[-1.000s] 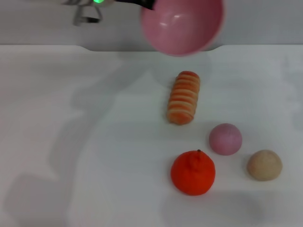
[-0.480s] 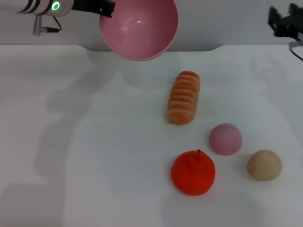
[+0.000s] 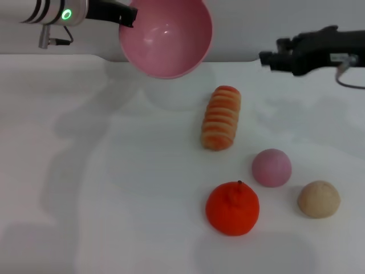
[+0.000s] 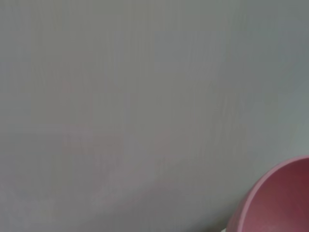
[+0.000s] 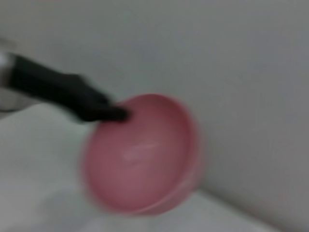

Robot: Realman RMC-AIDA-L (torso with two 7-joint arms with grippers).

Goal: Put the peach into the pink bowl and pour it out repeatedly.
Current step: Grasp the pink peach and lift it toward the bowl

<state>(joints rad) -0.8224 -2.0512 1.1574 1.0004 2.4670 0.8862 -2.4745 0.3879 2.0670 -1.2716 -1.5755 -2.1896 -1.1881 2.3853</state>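
Peach: small, round, dusky pink

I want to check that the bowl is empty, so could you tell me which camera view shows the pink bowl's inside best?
The head view: the pink bowl, held up by the left gripper, faces the camera, empty. The right wrist view shows its inside blurred; the left wrist view shows only an edge of it.

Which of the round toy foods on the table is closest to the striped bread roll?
The peach, pale pink, lying just past the roll's near end toward the robot's right. The orange tangerine and beige bun sit farther off.
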